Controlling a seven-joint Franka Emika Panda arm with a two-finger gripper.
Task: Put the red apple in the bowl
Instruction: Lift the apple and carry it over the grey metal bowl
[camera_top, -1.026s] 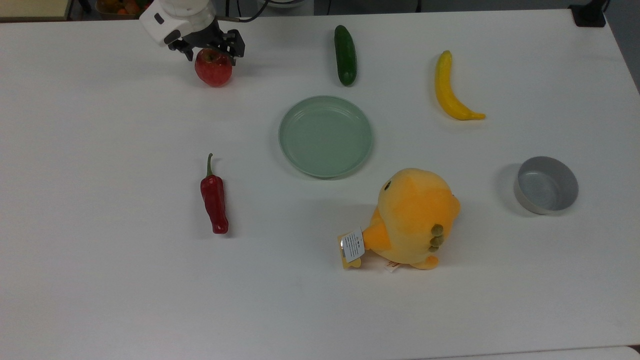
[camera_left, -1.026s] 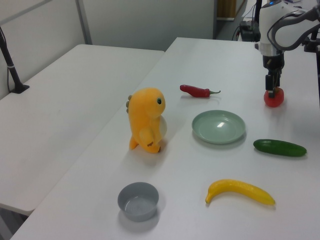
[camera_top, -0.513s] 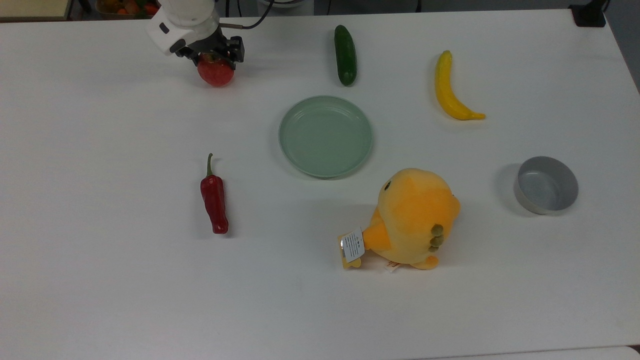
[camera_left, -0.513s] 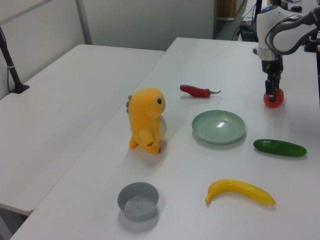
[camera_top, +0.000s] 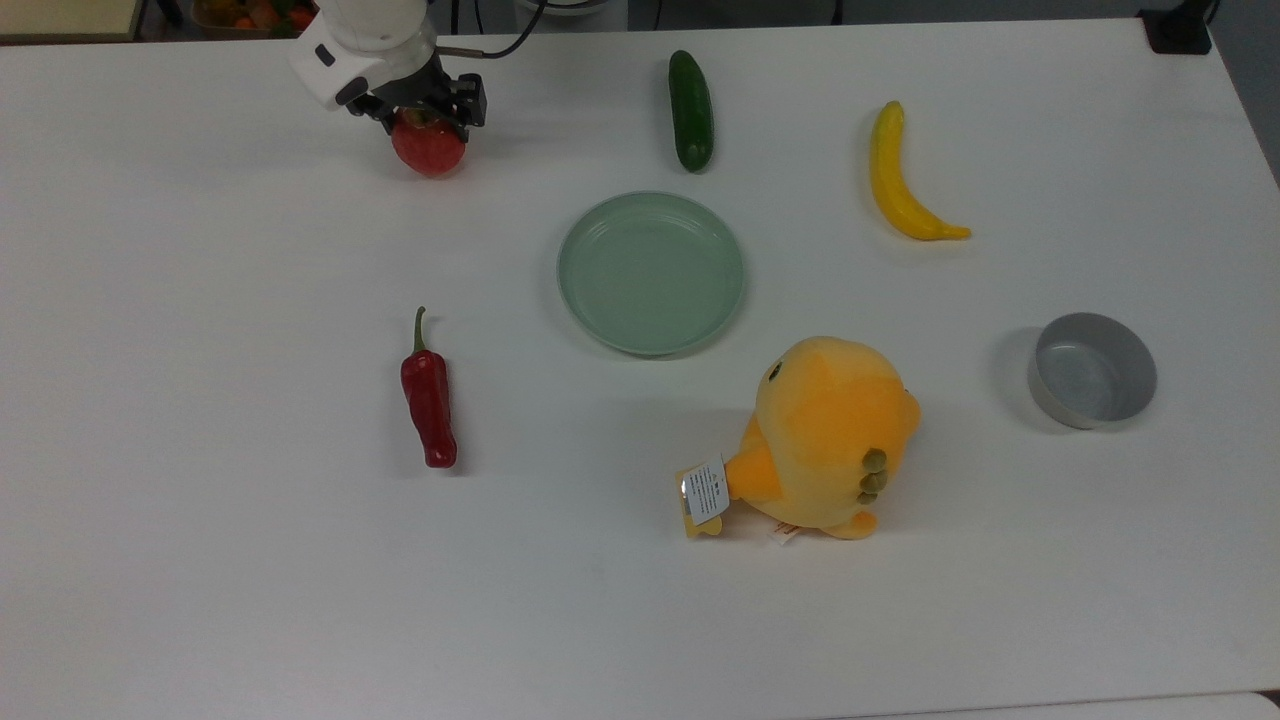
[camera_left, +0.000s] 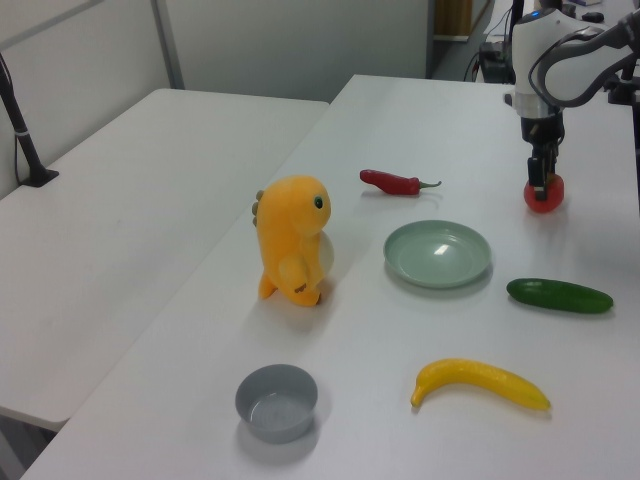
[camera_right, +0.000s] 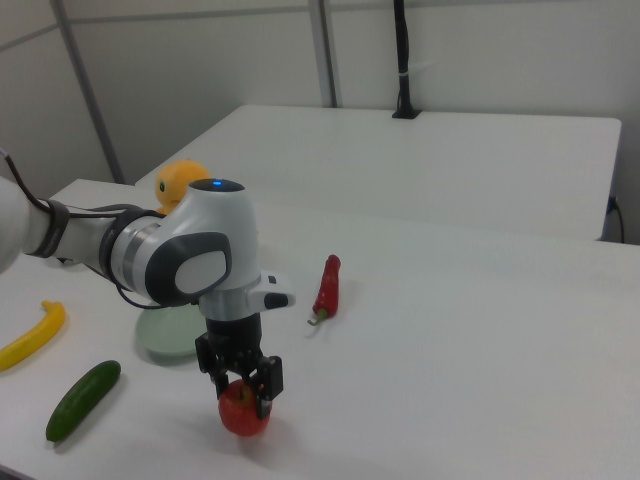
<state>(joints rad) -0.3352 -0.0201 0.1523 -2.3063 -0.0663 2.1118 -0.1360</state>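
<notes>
The white table (camera_top: 200, 560) carries every item. The arm (camera_right: 170, 255) reaches over the table's far edge at the top view's upper left; in the right view its white and grey wrist housing stands directly above the gripper.

The orange plush toy (camera_top: 830, 435) stands upright near the top view's centre-right, with a paper tag at its base. The pale green plate (camera_top: 651, 272) lies flat just above and left of the toy in the top view. The yellow banana (camera_top: 898, 178) lies at the top view's upper right, well apart from the plate. The dark green cucumber (camera_top: 691, 110) lies between the banana and the gripper, just above the plate. The red chili pepper (camera_top: 429, 398) lies at the top view's centre-left, stem pointing to the far edge.

The bowl (camera_top: 1092, 370) sits upright at the top view's right, beside the plush toy and well apart from the apple. Its interior shows bare grey metal.

The red apple (camera_top: 429, 147) is at the top view's upper left, under the gripper. Whether it rests on the table or is just clear of it cannot be told.

The gripper (camera_top: 427, 108) points straight down. Its 2 black fingers are closed against opposite sides of the apple's upper half, holding it.
</notes>
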